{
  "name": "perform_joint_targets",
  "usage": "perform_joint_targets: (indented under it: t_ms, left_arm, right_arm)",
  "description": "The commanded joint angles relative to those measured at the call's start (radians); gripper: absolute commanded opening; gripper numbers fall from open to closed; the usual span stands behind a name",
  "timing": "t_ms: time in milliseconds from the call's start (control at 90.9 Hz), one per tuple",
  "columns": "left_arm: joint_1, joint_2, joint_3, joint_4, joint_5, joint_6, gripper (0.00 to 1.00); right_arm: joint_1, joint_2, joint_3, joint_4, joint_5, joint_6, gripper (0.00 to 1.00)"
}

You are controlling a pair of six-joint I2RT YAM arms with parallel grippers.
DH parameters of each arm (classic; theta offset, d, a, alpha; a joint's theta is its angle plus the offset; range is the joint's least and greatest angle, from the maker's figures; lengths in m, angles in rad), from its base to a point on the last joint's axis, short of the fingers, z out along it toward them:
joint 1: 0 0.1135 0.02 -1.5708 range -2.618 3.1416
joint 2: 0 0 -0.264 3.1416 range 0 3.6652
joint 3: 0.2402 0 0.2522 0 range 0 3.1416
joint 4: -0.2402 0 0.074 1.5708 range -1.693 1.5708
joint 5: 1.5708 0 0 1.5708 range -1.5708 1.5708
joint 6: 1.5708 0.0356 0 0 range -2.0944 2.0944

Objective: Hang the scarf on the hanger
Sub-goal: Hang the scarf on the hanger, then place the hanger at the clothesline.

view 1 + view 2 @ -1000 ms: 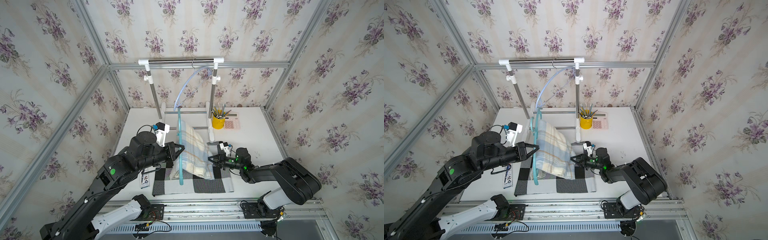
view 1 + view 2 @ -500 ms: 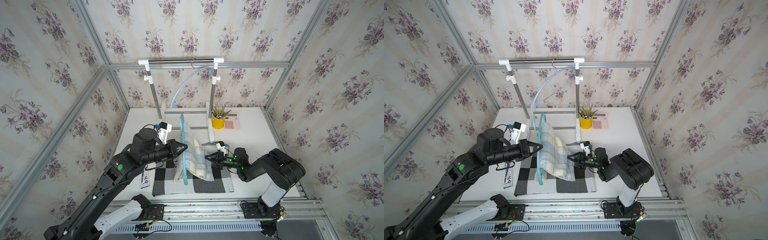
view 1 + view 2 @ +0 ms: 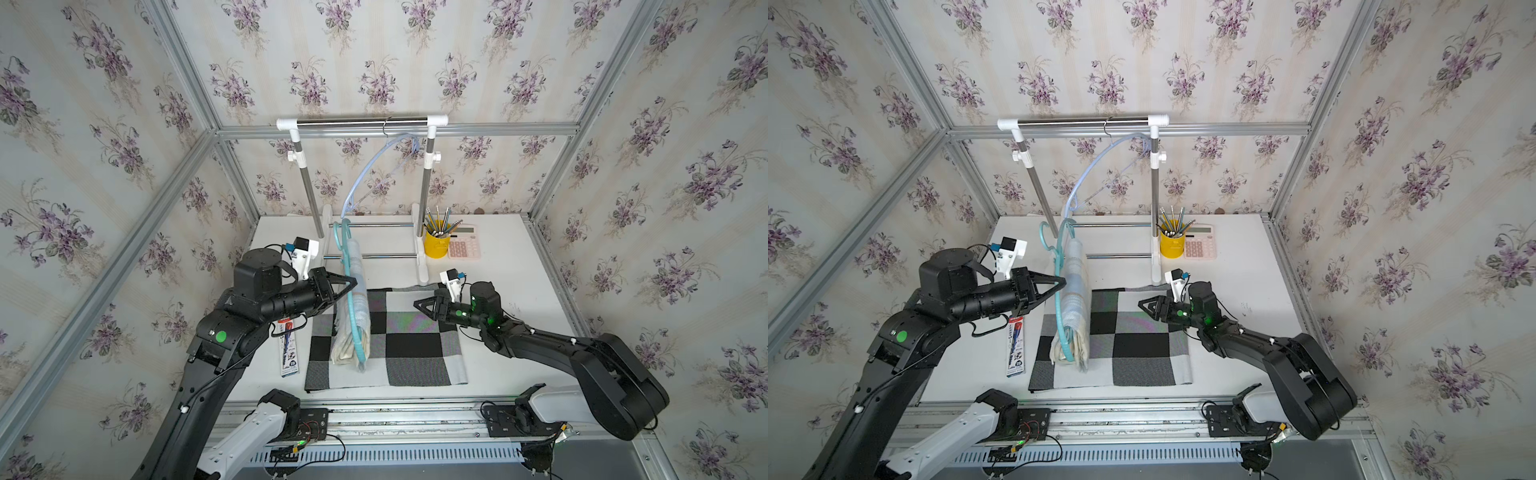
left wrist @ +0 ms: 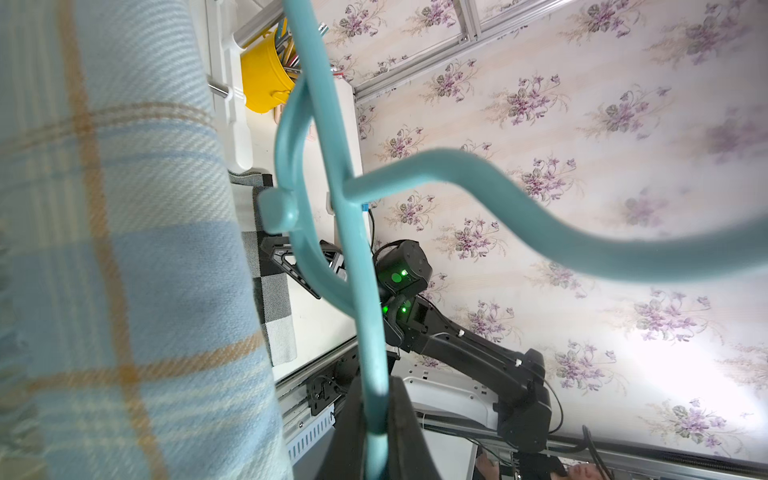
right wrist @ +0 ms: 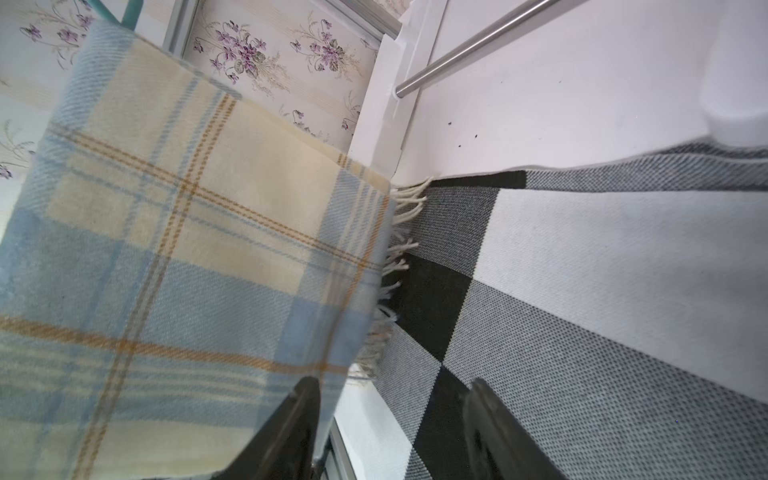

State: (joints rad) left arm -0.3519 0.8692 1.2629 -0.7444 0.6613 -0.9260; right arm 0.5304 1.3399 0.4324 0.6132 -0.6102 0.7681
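Over on the left, the left gripper (image 3: 350, 286) is pinched tight on the teal hanger (image 4: 361, 316), holding it up above the near-left part of the checkered mat (image 3: 415, 345). The plaid scarf (image 3: 360, 270) is draped over that hanger, right beside the left gripper's tips. It hangs in a narrow fold, its lower end down by the mat; I can't tell whether it touches. Further right, the right gripper (image 3: 417, 304) sits low over the mat with its jaws apart and nothing between them, clear of the scarf. A second ago it was pinching the scarf's edge and drawing the cloth out sideways. It has since let go and backed off, and the scarf has swung in flat against the hanger.
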Motion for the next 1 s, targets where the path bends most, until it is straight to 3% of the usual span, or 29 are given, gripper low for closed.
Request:
perform_joint_targets:
  t_ms: [0, 209, 451, 638, 825, 990]
  left_arm:
    - [0.068, 0.001, 0.015, 0.021, 0.107, 0.027, 0.0]
    - [0.224, -0.01, 0.027, -0.044, 0.253, 0.113, 0.0]
    - [0.305, -0.021, 0.055, -0.245, 0.24, 0.315, 0.0]
    - [0.327, 0.089, 0.134, -0.259, 0.229, 0.457, 0.0]
    - [0.398, 0.263, 0.28, -0.237, 0.298, 0.551, 0.0]
    - [0.502, 0.43, 0.4, -0.212, 0.448, 0.574, 0.0]
  right_arm:
    - [0.0, -0.047, -0.014, -0.048, 0.043, -0.087, 0.59]
    - [0.0, -0.1, -0.018, -0.081, 0.067, -0.128, 0.57]
    - [0.0, -0.101, -0.015, -0.098, 0.07, -0.143, 0.55]
    - [0.0, -0.101, -0.029, -0.095, 0.072, -0.144, 0.54]
    - [0.0, -0.104, -0.043, -0.088, 0.078, -0.142, 0.53]
    - [0.0, -0.108, -0.053, -0.096, 0.082, -0.153, 0.53]
